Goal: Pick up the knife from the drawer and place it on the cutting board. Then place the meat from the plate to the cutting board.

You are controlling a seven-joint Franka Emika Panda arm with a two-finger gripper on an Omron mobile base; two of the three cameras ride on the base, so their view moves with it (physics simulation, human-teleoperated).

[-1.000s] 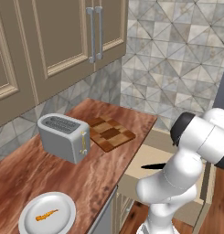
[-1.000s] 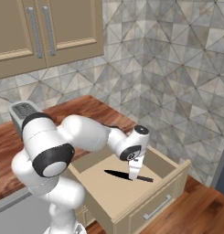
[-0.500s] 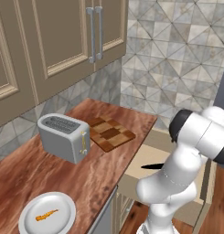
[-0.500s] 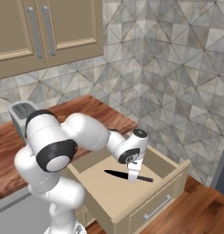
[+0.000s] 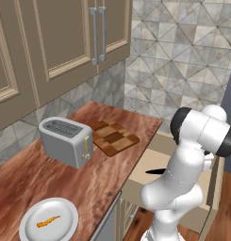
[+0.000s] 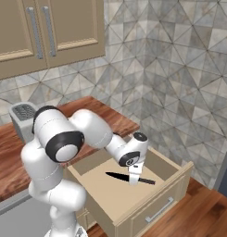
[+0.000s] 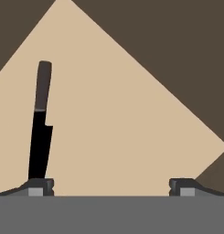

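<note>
Black from tip to handle, the knife lies flat on the pale floor of the open drawer, near its middle. Our gripper hangs right over the knife with its jaws spread wide, gripping nothing. We see the checkered cutting board near the countertop's far corner, the meat on the plate at the near edge.

1 knife, 1 drawer, 1 cutting board, 1 plate, 1 toaster
</note>
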